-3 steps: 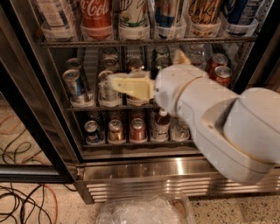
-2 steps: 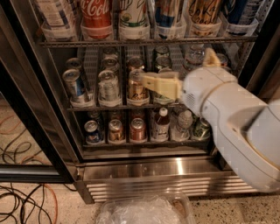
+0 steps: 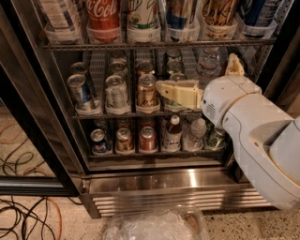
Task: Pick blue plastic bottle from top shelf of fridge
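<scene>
The fridge (image 3: 154, 180) has a black door frame (image 3: 37, 186), grey wire racks and a brushed stainless-steel base with a louvred grille (image 3: 178, 202) along the bottom. Its top shelf (image 3: 154, 45) is a thin metal wire rack carrying a row of cloudy clear-white plastic trays (image 3: 61, 35), each holding one drink, of which only the lower part shows. The blue plastic bottle (image 3: 58, 14) stands upright in the leftmost tray, its pale bluish-white printed label wrapped round a smooth round body, its cap cut off by the upper edge. Just beside it on the right is a red Coca-Cola can (image 3: 103, 14). The rack below holds rows of shiny metal cans (image 3: 146, 91) with round silver tops. The lowest rack has more cans and a small brown bottle (image 3: 173, 133). The hand (image 3: 176, 91) is a cream, matt, blocky piece pointing left. It sits in front of the can rack, just right of the third column of cans, at the end of a smooth, rounded white arm (image 3: 253, 136) that fills the right side. The hand is open. It is empty and lies below the top shelf. The blue plastic bottle is well apart from it, higher and far to the left. On the speckled floor lie tangled cables (image 3: 23, 220) and crinkled clear plastic (image 3: 150, 227).
</scene>
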Controlling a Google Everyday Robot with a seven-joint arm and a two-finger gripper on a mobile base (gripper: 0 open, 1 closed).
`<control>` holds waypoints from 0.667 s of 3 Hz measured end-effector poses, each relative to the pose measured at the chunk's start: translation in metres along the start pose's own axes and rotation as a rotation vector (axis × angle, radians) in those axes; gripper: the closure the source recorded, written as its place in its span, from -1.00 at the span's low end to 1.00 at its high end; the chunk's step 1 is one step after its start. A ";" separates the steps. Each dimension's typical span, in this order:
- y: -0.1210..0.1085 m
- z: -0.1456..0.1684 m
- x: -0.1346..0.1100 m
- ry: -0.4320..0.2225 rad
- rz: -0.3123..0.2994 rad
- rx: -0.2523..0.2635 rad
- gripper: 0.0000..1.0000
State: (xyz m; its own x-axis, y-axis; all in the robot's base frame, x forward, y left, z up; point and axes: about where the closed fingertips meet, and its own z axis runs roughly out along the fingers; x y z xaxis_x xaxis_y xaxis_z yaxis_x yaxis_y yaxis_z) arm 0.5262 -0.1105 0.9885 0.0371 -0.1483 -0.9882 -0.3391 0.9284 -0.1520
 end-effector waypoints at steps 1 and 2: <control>0.017 0.001 -0.007 -0.044 -0.003 -0.055 -1.00; 0.045 -0.003 -0.014 -0.101 -0.019 -0.117 -1.00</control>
State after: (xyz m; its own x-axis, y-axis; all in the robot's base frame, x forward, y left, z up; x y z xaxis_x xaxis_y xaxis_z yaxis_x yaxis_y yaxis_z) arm 0.5080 -0.0680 0.9952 0.1375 -0.1251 -0.9826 -0.4441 0.8789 -0.1740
